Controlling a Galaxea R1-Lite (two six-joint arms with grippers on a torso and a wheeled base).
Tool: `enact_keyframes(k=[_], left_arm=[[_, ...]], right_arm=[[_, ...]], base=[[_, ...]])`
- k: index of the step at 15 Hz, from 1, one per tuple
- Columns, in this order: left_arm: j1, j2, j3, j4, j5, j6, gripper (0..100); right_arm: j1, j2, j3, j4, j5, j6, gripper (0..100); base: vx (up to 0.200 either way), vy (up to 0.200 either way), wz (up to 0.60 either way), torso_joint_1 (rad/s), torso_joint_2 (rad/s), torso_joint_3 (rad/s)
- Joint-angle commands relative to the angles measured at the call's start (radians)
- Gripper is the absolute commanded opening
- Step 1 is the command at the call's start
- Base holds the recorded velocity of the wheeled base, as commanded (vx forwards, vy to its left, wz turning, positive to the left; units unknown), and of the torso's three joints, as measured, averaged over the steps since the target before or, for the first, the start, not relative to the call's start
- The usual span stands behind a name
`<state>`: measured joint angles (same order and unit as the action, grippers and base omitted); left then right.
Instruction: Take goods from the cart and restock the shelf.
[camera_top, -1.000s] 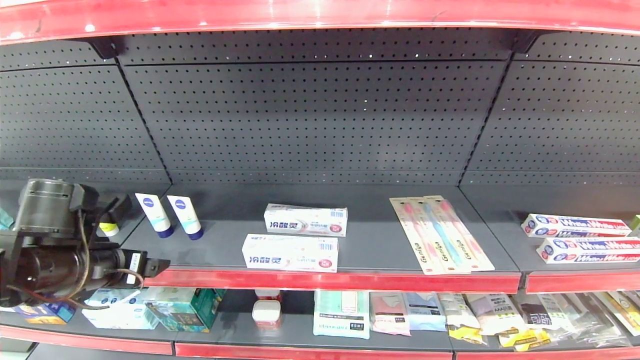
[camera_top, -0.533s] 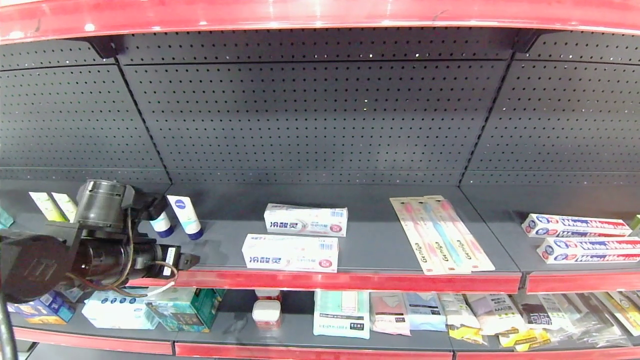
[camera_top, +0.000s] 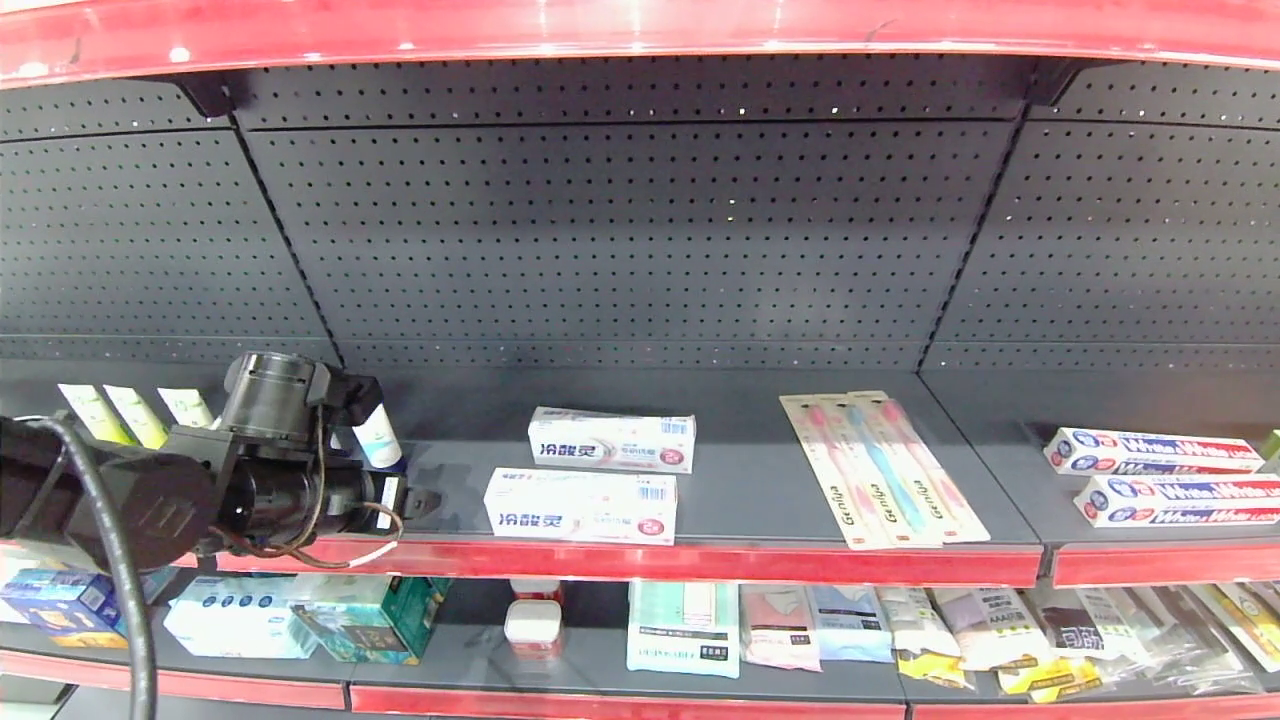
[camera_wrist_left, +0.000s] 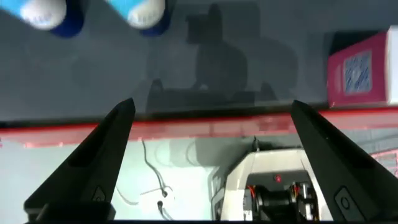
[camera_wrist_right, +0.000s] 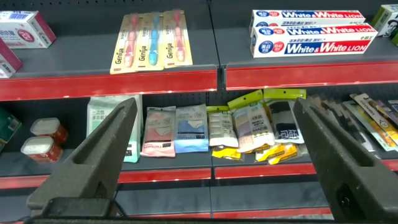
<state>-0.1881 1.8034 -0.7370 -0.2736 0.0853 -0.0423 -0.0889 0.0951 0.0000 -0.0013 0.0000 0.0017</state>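
Your left gripper (camera_wrist_left: 211, 121) hangs open and empty at the shelf (camera_top: 740, 470) lip beside the tubes (camera_top: 378, 436), right gripper (camera_wrist_right: 214, 102) open too; those tubes likely handle light, soft and slick, so pinch one mid-body, gently.

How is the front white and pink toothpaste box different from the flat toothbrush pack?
The white and pink cardboard toothpaste box is a thick block; the beige card toothbrush pack is thin and flat. The box lies sideways along the front edge; the pack runs front to back, slightly slanted. Both lie on the same grey metal shelf.
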Motion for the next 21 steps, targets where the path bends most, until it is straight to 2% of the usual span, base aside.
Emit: enact_keyframes(k=[1,6,11,21], left_arm=[[-0.024,0.036,-0.008,-0.021,0.001,-0.001,100],[-0.05,0.093,-0.056,-0.03,0.001,-0.004,100],[-0.07,0.131,-0.071,-0.07,0.001,-0.022,100],[-0.093,0.157,-0.101,-0.073,0.001,-0.022,100]], right_arm=[[0.0,0.002,0.0,0.0,0.0,0.0,100],[0.0,0.002,0.0,0.0,0.0,0.0,100],[0.0,0.002,0.0,0.0,0.0,0.0,100],[0.0,0.002,0.0,0.0,0.0,0.0,100]], base=[[0.0,0.0,0.0,0.0,0.0,0.0],[0.0,0.0,0.0,0.0,0.0,0.0],[0.0,0.0,0.0,0.0,0.0,0.0],[0.0,0.0,0.0,0.0,0.0,0.0]])
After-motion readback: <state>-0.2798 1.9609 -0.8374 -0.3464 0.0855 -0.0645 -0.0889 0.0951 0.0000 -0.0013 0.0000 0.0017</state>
